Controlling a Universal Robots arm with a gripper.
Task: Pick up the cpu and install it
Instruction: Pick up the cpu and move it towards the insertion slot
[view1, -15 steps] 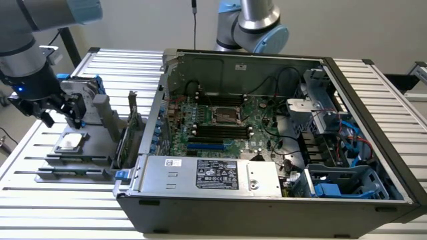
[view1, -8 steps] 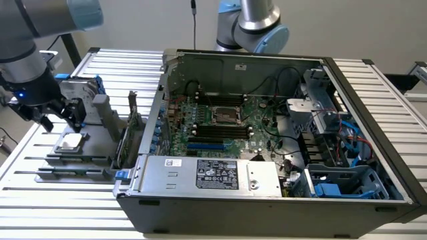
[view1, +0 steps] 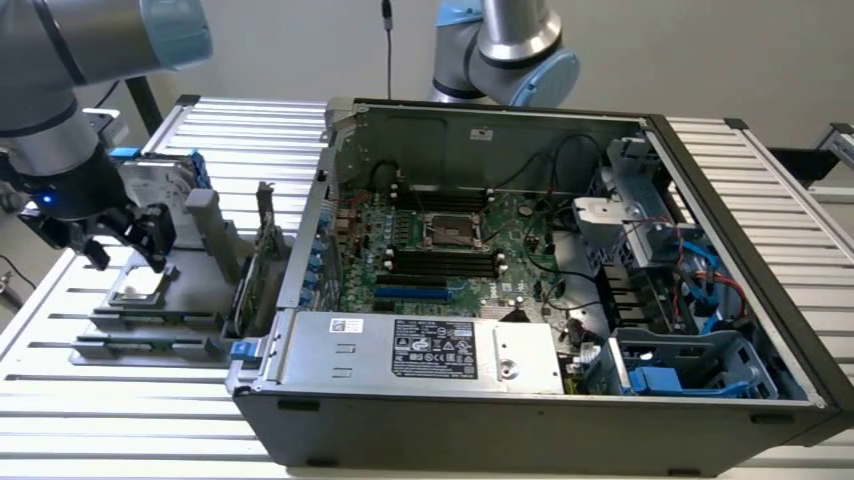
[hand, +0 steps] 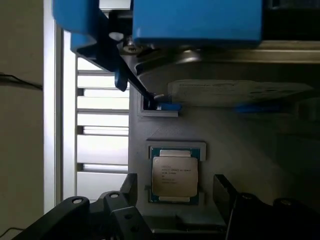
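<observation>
The cpu (view1: 138, 292) is a small square chip with a dull silver top, lying flat in a grey holder (view1: 200, 290) on the slatted table at the exterior view's left. My gripper (view1: 127, 248) hangs just above it, open, with nothing between its black fingers (view1: 158, 240). In the wrist view the cpu (hand: 175, 175) lies between the two spread fingertips (hand: 129, 190), apart from both, with my gripper (hand: 175, 186) centred over it. The empty socket (view1: 447, 232) sits in the middle of the green motherboard inside the open computer case (view1: 747, 300).
A silver hard drive in a blue frame (view1: 154, 175) stands just behind the cpu holder, and its blue frame (hand: 195, 20) looms close in the wrist view. Upright cards (view1: 260, 260) stand between holder and case. A second arm (view1: 507, 50) rises behind the case.
</observation>
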